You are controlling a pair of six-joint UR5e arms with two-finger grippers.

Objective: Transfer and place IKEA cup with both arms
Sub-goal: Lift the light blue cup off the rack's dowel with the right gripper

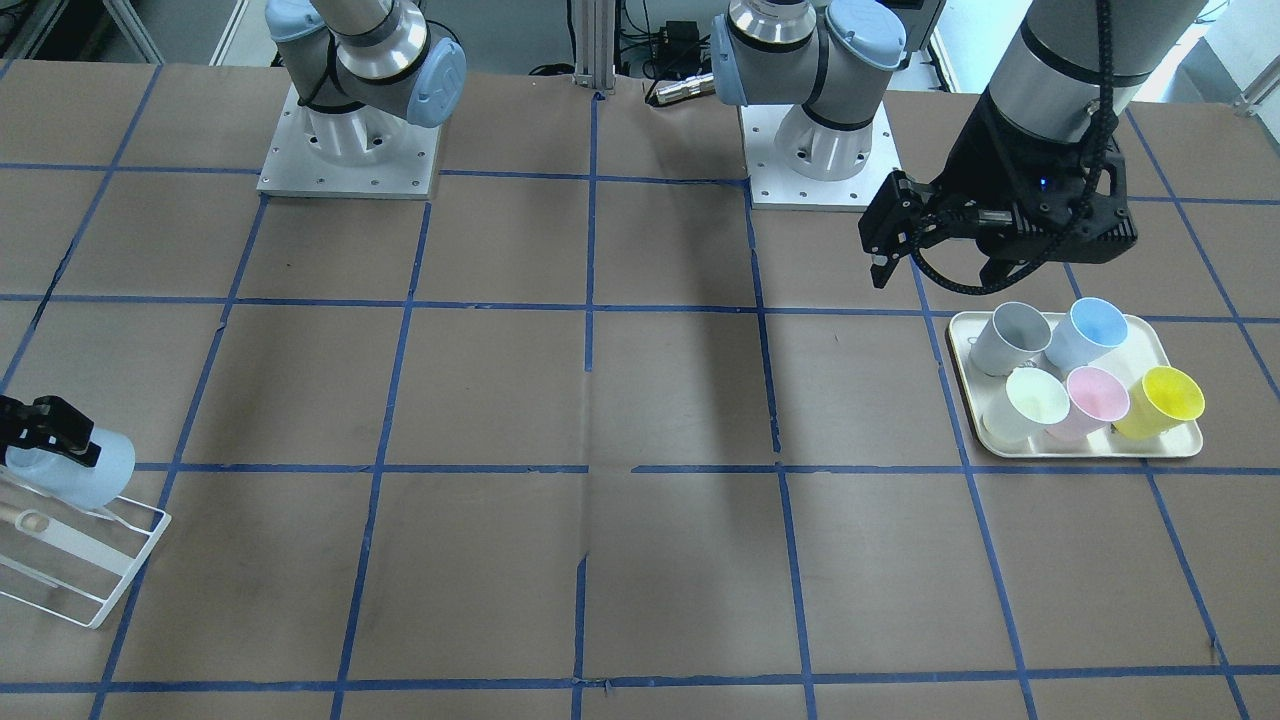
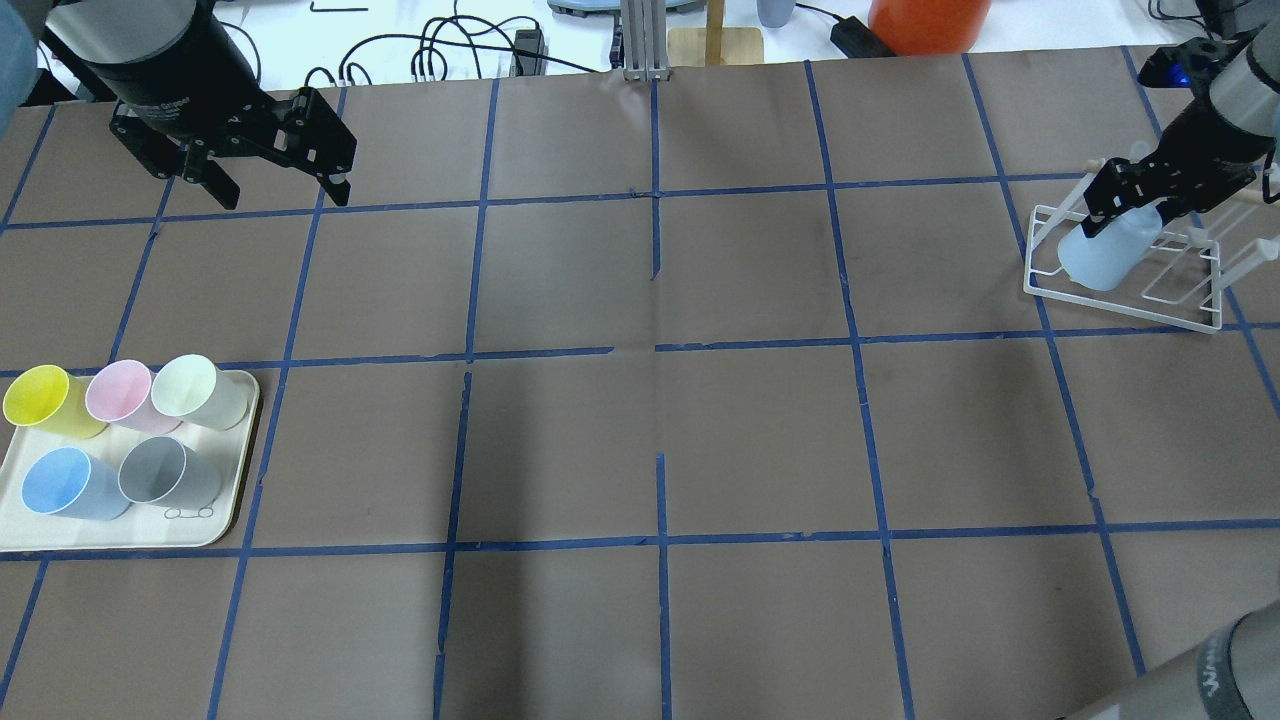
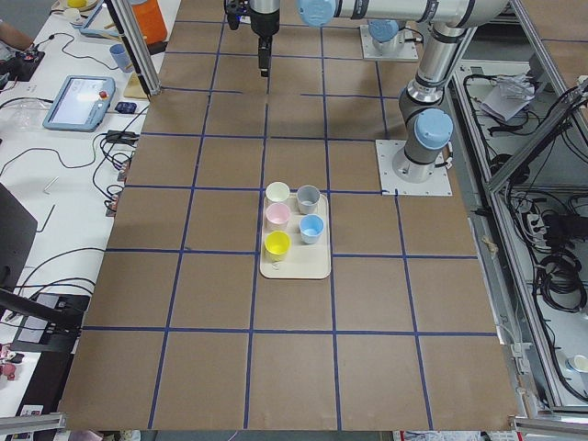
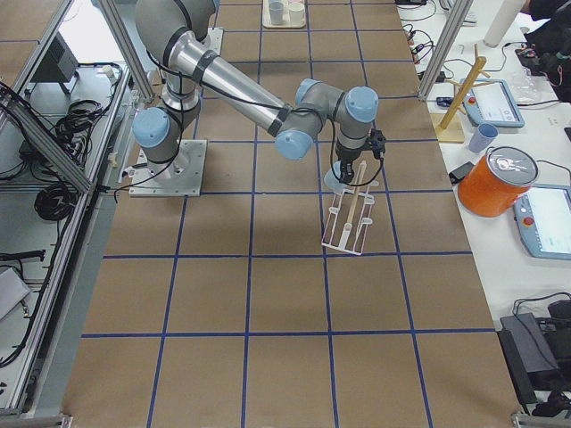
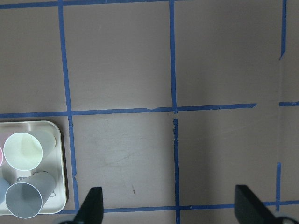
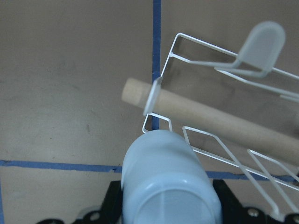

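The IKEA cup (image 2: 1105,252) is a pale light-blue tumbler, tilted with its base up over the near end of a white wire rack (image 2: 1120,305). My right gripper (image 2: 1128,205) is shut on it. The right wrist view shows the cup's base (image 6: 168,186) between the jaws, just short of a wooden peg (image 6: 224,121). In the front view the cup (image 1: 88,468) and right gripper (image 1: 45,430) are at the far left edge. My left gripper (image 2: 283,190) is open and empty, held above the table beyond the tray; it also shows in the left wrist view (image 5: 170,210).
A cream tray (image 2: 225,520) at the left holds yellow (image 2: 40,400), pink (image 2: 118,392), cream (image 2: 195,388), blue (image 2: 65,483) and grey (image 2: 165,472) cups. The rack (image 1: 100,570) sits near the table's right end. An orange container (image 2: 925,20) stands beyond the far edge.
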